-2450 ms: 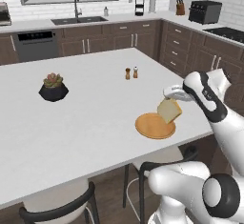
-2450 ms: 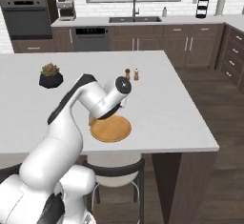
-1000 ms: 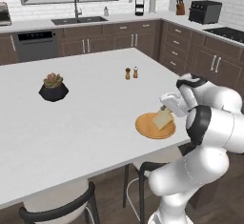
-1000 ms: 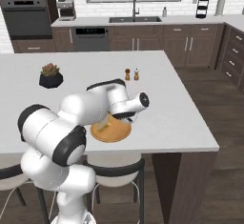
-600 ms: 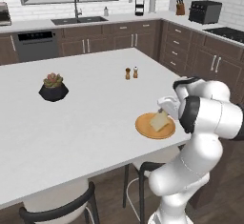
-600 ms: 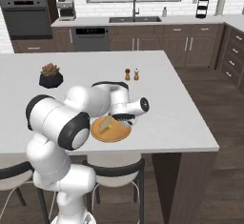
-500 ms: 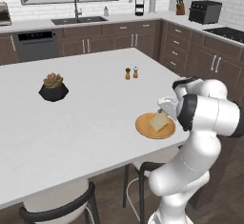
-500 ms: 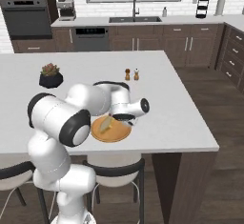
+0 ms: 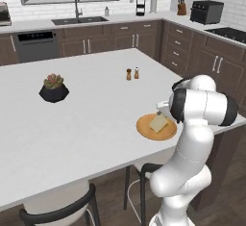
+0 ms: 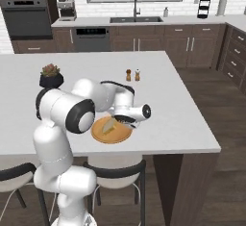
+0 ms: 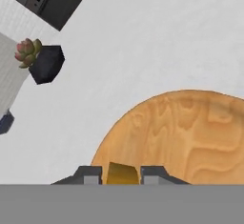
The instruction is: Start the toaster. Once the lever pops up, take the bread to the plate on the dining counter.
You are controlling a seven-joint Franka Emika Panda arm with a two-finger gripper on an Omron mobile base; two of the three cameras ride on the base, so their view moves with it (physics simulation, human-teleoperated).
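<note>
Bread slice lowered onto the plate at the edge of the dining counter.

The gripper (image 11: 122, 175) is clamped on the bread (image 9: 158, 122), which leans tilted on the orange-brown plate (image 9: 146, 130). The plate lies near the white dining counter's (image 9: 86, 119) front edge, well apart from the potted succulent (image 9: 53, 87) and the salt and pepper shakers (image 9: 132, 73).

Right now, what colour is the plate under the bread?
Orange-brown, with a wavy wood-grain pattern. The plate shows best in the hand view, with the bread between the pincer tips.

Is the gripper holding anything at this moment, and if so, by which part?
Yes: the gripper is shut on the bread, pinching its yellow-orange crust edge between the two fingertips, over the plate on the dining counter.
</note>
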